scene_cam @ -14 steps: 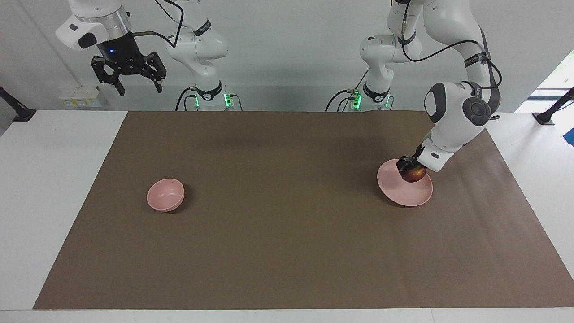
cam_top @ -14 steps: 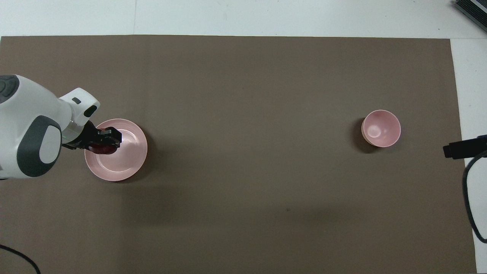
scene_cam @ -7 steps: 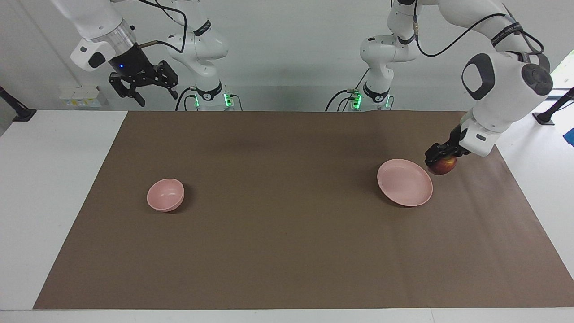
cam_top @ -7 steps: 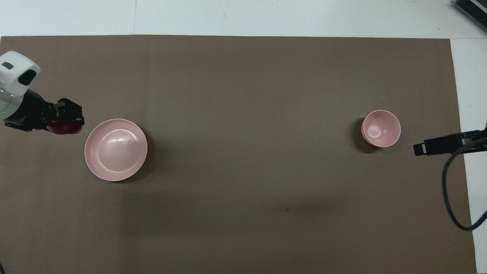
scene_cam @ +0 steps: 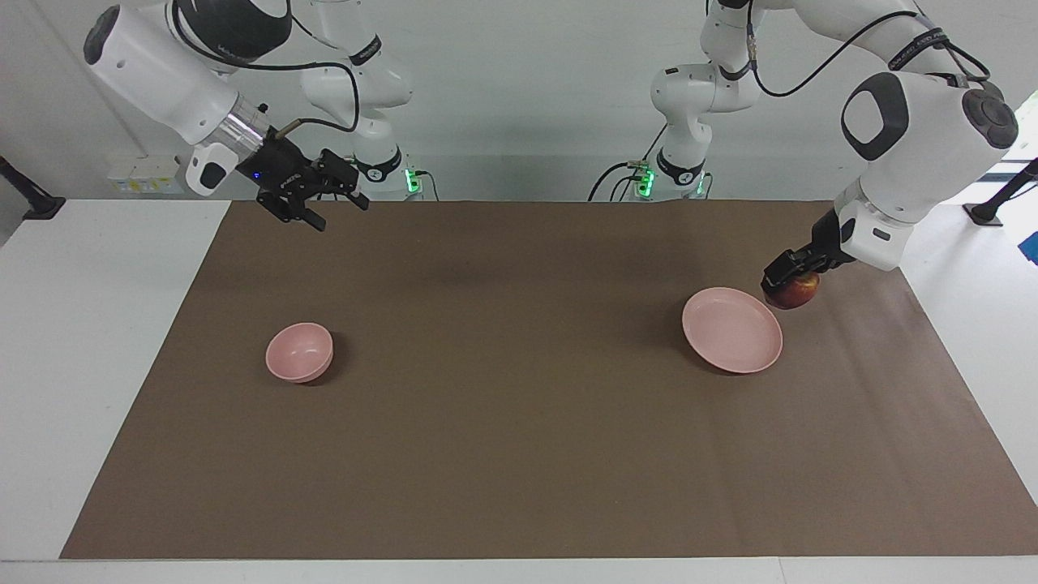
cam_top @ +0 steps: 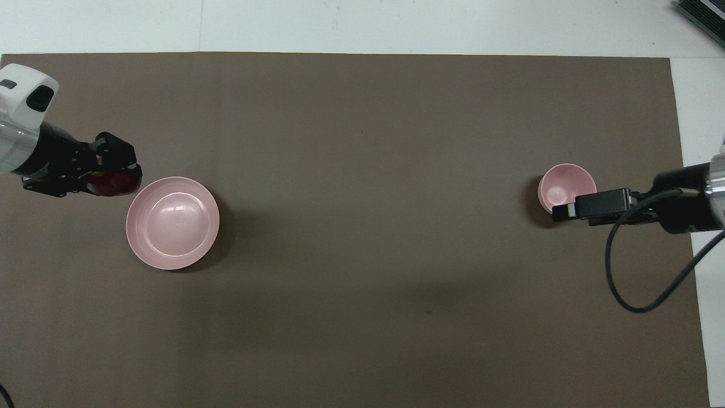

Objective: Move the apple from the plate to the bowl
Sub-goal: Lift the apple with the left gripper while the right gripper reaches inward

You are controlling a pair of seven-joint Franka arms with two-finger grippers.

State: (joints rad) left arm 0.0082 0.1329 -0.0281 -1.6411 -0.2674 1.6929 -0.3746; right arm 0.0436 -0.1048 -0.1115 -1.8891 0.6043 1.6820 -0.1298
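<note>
My left gripper (scene_cam: 789,278) is shut on the dark red apple (scene_cam: 795,291) and holds it well above the mat, beside the rim of the pink plate (scene_cam: 732,331) toward the left arm's end. The overhead view shows the same: left gripper (cam_top: 116,173), apple (cam_top: 113,184), bare plate (cam_top: 173,222). The small pink bowl (scene_cam: 299,352) stands empty toward the right arm's end. My right gripper (scene_cam: 339,212) is open, high in the air and well apart from the bowl. In the overhead view the right gripper (cam_top: 566,211) covers one edge of the bowl (cam_top: 563,181).
A brown mat (scene_cam: 519,422) covers most of the white table (scene_cam: 89,341). Black clamp posts stand at the table's two ends near the robots (scene_cam: 32,203). A dark object sits at the table's corner farthest from the robots (cam_top: 702,14).
My left gripper lifted the apple off the plate, out past its rim, then came back a little toward it. My right gripper came down and swung toward the middle, open throughout.
</note>
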